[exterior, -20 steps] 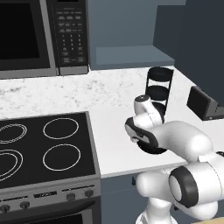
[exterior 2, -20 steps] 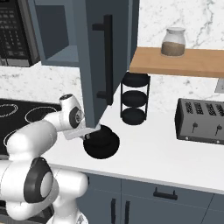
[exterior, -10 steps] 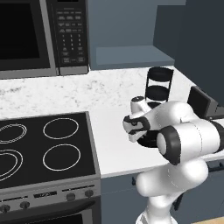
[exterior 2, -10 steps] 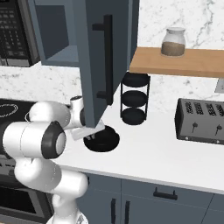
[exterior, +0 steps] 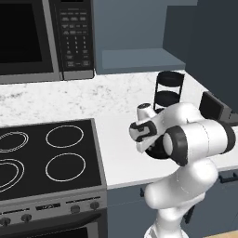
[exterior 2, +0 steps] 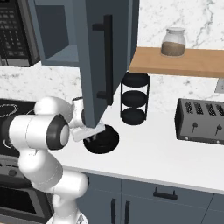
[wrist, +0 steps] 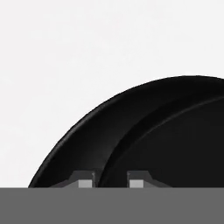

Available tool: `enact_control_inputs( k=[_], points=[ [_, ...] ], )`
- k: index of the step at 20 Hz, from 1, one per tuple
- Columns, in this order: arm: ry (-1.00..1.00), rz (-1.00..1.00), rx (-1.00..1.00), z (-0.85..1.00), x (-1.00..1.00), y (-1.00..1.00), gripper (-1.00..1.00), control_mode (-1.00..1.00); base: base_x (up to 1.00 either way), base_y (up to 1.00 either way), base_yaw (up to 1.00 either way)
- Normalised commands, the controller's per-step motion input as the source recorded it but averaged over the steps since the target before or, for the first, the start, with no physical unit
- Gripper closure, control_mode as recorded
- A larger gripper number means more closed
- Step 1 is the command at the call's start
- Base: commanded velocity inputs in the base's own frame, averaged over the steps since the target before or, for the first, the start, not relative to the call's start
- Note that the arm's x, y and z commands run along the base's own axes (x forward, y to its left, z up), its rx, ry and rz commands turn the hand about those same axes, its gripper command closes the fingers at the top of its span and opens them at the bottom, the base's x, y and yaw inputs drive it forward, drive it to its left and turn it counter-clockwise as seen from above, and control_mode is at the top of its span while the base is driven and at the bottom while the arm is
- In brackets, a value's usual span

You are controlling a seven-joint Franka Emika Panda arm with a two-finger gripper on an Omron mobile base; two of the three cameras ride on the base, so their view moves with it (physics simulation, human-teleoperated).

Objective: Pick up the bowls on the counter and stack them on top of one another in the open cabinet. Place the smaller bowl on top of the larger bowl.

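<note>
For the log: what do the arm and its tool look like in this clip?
The arm is built of glossy white rounded segments with dark grey to black rings at the joints. No cables are visible on it, but there is a dark marking on its base. The tool ends in two small fingers, light grey blocks with dark tips in the hand view, mounted on a white hand with a dark band.

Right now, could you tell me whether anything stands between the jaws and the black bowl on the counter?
Nothing visible does: in the hand view the black bowl's rim runs into the gap between the jaws, above the white counter.
</note>
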Motion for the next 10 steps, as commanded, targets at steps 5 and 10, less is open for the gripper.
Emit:
enact_control_inputs(
  k=[5,10],
  points=[
    [-0.02,0.00,0.00,0.54,-0.24,-0.12,-1.00,-1.00,0.00,0.00,0.00],
    [-0.05,0.00,0.03,0.52,-0.79,-0.03,-1.00,-1.00,0.00,0.00,0.00]
  ],
)
